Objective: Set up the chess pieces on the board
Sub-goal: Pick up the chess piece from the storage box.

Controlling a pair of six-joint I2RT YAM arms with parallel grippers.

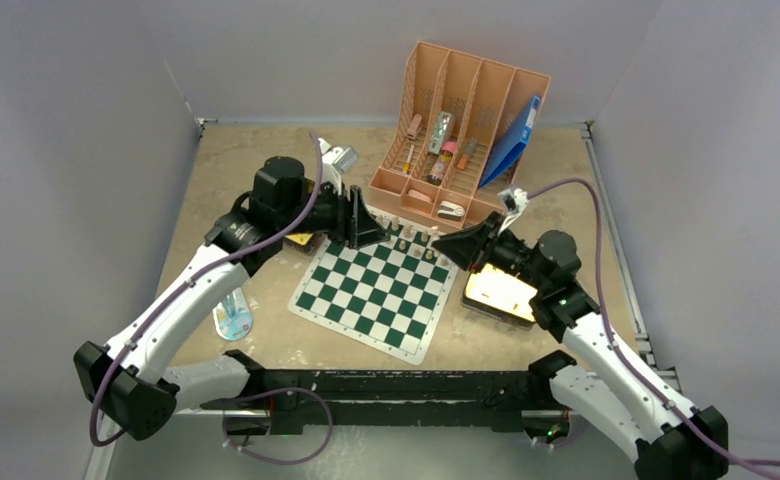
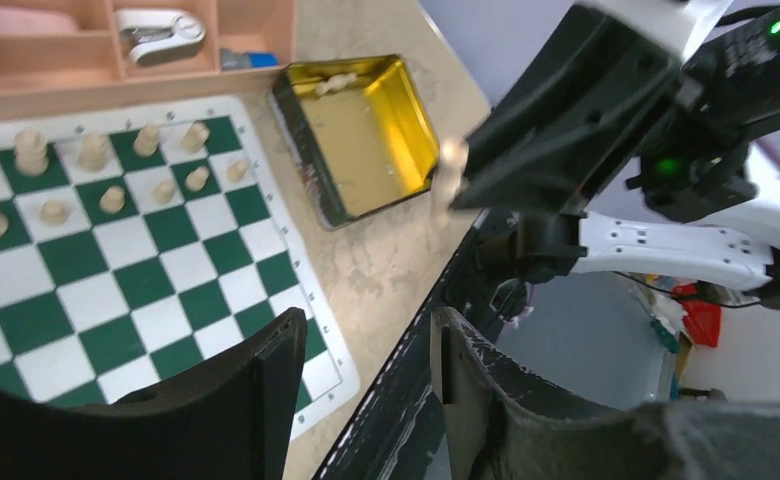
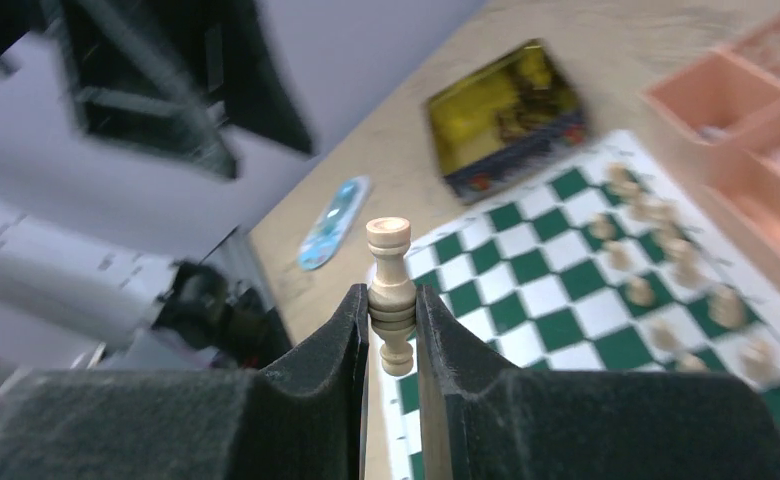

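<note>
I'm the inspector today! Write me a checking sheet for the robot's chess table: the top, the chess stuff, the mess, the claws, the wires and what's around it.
Surface: tan table, speckled; no spills seen.
Job's things: board lies flat; pale chess pieces stand along its far edge only, other squares bare.
Clutter: pink organizer holding a blue folder beyond the board; gold tin right of the board, second tin left of it; clear tube at left.
Grippers: left gripper open, empty; right gripper shut on one pale piece.
Cables: purple cables run along both arms, off the board.
Surroundings: plain grey walls; red and other coloured items seen past the table's edge.
</note>
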